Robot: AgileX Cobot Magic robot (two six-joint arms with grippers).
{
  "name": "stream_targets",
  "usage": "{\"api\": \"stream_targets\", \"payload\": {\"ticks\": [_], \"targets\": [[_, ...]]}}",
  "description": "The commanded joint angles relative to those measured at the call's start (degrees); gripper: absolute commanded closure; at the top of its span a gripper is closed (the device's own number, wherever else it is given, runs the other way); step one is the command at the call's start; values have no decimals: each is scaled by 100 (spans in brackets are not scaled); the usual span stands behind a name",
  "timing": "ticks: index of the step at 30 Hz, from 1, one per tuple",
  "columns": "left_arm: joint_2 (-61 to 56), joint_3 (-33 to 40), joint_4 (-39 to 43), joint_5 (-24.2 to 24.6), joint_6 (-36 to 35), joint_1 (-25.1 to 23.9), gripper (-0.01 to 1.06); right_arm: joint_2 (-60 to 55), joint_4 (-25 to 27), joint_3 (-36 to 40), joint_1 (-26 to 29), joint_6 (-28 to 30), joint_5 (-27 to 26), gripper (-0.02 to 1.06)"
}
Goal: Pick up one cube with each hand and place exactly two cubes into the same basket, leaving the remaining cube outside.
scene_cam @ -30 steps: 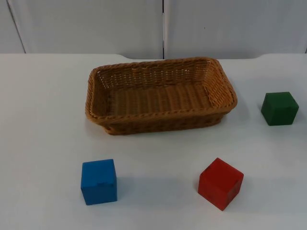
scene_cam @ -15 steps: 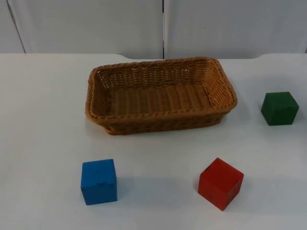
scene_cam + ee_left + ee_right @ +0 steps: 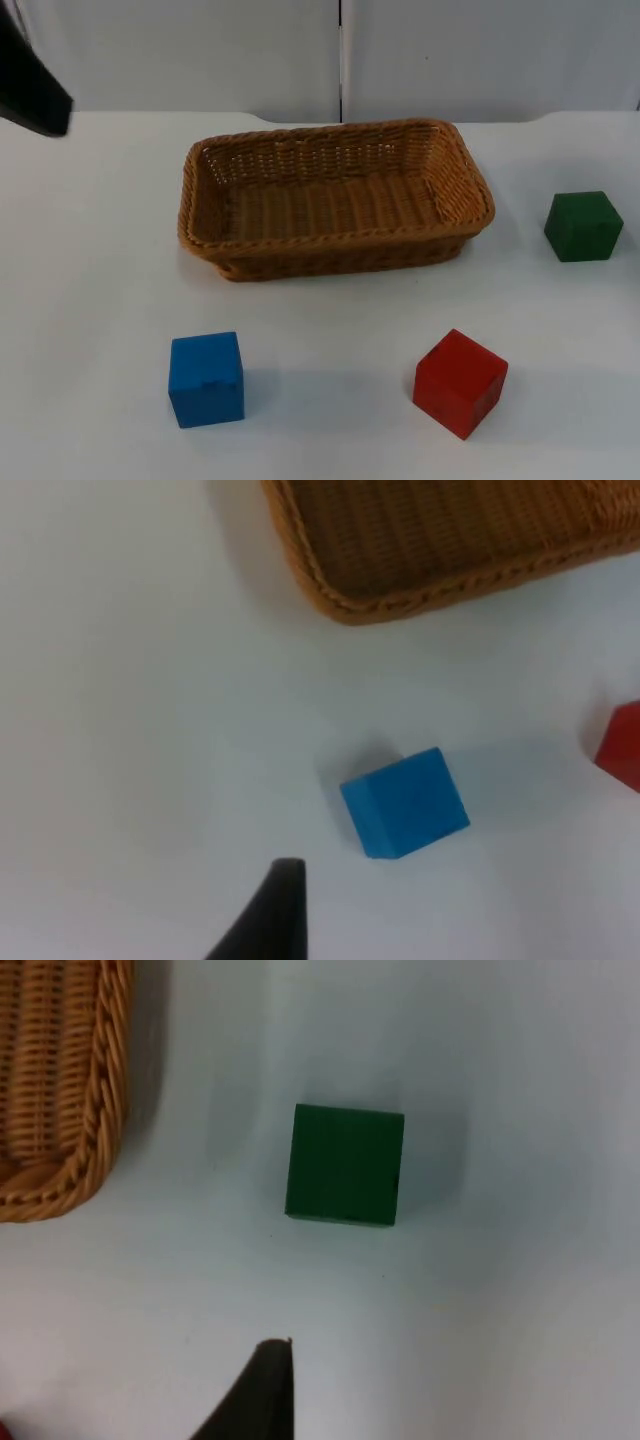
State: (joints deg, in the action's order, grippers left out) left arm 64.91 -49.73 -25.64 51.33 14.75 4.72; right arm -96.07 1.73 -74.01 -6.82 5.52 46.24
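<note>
Left wrist view showed one black fingertip (image 3: 270,910) of the left gripper above bare table, with the blue cube (image 3: 405,802) just ahead of it and clear of it; whether that gripper's jaws stood open or closed could not be told. The right wrist view gave the same picture on the other side: a single fingertip (image 3: 262,1388) of the right gripper over the table, the green cube (image 3: 345,1164) ahead and untouched, jaw state again not readable. Neither gripper held anything.

In the top view the left arm (image 3: 30,85) was at the far left edge, well apart from every cube. The wicker basket (image 3: 335,245) sat in the middle toward the far side, with nothing inside. The blue cube (image 3: 206,379) lay near and left of it, the red cube (image 3: 460,383) near and right, and the green cube (image 3: 583,226) far right, beside the basket's right end. All three rested on the white table (image 3: 90,280).

Judging from this, no pick had begun. The red cube sat turned corner-on, so a square grasp there could slip or nudge it. The green cube lay close to the basket wall; a wide approach might knock the rim. Dropping a third cube in would break the count.
</note>
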Motion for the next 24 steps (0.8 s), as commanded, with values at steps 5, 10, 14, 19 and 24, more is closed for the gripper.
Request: {"api": "stream_targets", "payload": {"ticks": [5, 10, 14, 19, 24], "targets": [[564, -44, 267, -232, -368, 589, 0, -267, 5, -114, 25, 60, -197, -1], [1117, -44, 362, -628, -625, 1099, 0, -519, 257, -272, 25, 236, -274, -1], [1553, -44, 667, -802, -977, 1340, 0, -811, 369, -433, 22, 398, -349, -1], [2025, -44, 752, -1032, -1181, 1534, 0, -1077, 396, -533, 22, 443, -455, -1], [2313, -44, 655, -1267, -1228, 1702, 0, -1369, 464, -581, 11, 534, -678, -1]]}}
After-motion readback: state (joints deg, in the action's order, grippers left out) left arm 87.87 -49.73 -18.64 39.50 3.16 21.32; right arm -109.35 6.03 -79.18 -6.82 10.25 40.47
